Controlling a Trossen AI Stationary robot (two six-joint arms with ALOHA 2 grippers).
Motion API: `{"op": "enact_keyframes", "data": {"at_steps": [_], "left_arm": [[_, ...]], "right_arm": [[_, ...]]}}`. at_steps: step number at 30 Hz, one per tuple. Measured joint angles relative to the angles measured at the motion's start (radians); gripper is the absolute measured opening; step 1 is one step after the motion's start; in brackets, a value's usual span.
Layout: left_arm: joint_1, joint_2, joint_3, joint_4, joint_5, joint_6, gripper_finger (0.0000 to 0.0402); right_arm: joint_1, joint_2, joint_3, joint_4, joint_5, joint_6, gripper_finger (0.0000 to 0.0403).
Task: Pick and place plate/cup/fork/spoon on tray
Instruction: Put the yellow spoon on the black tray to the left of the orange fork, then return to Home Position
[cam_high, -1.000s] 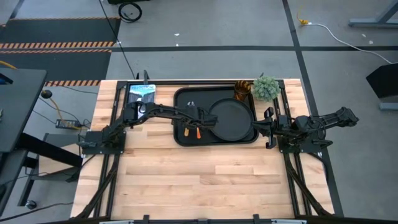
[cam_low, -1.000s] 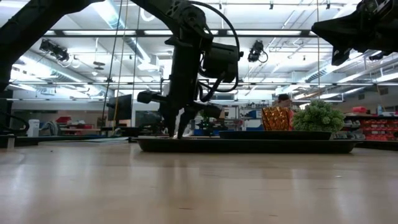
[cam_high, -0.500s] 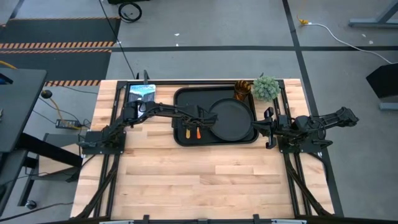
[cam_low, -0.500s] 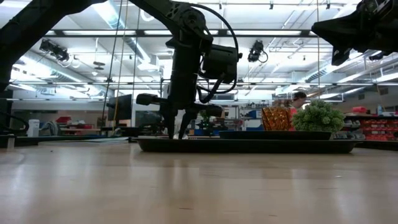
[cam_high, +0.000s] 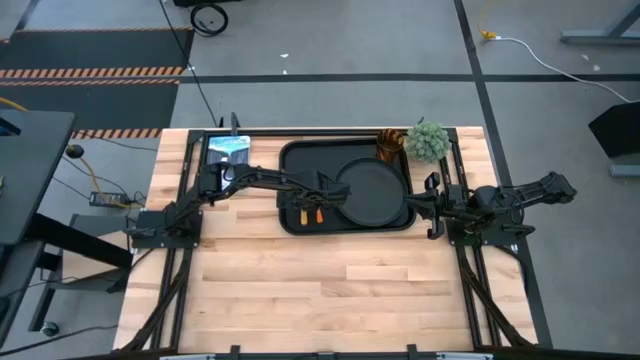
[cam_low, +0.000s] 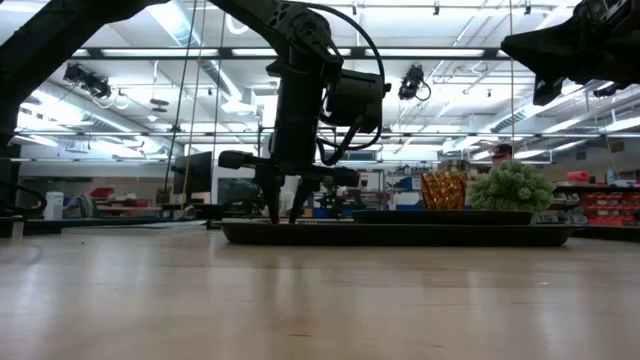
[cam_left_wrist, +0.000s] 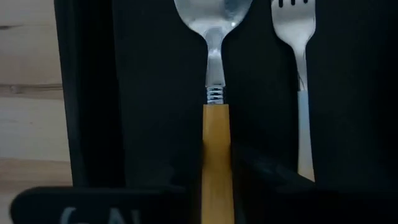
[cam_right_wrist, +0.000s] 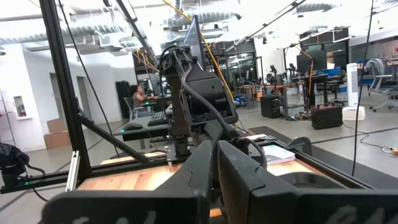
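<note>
- Left gripper (cam_high: 309, 199) low over tray (cam_high: 295, 155), fingers (cam_left_wrist: 261, 180) apart either side of the spoon (cam_left_wrist: 215, 99) handle (not squeezing it).
- Fork (cam_left_wrist: 300, 74) at spoon's 3 o'clock.
- Plate (cam_high: 372, 191) on tray; cup (cam_high: 388, 147) at its 12.
- Right gripper (cam_high: 432, 206) parked off tray, fingers (cam_right_wrist: 193, 171) closed on nothing.
- No legible writing.

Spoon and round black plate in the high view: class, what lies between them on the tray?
The slim red-handled fork lies between the yellow-handled spoon and the matte black plate, on the black rectangular tray. The high view shows this.
</note>
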Motion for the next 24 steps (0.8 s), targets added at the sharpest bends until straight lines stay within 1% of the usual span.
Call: {"op": "enact_keyframes", "data": {"at_steps": [6, 11, 14, 16, 21, 24], "left_arm": [[0.000, 0.000, 0.000, 0.000, -0.003, 0.018, 0.0112], [0.000, -0.002, 0.013, -0.028, -0.002, 0.135, 0.0113], [-0.008, -0.014, 0.050, -0.081, -0.005, 0.245, 0.0112], [-0.019, -0.022, 0.095, -0.151, -0.021, 0.318, 0.0112], [-0.070, -0.039, 0.255, -0.371, -0.074, 0.546, 0.0110], [-0.112, -0.045, 0.350, -0.422, -0.120, 0.719, 0.0110]], "right_arm": [[0.000, 0.000, 0.000, 0.000, 0.000, 0.000, 0.0034], [0.000, 0.000, 0.000, 0.000, 0.000, 0.000, 0.0034], [0.000, 0.000, 0.000, 0.000, 0.000, 0.000, 0.0034], [0.000, 0.000, 0.000, 0.000, 0.000, 0.000, 0.0034], [0.000, 0.000, 0.000, -0.001, 0.000, 0.000, 0.0034], [0.000, 0.000, 0.000, -0.002, 0.000, 0.000, 0.0034]]}}
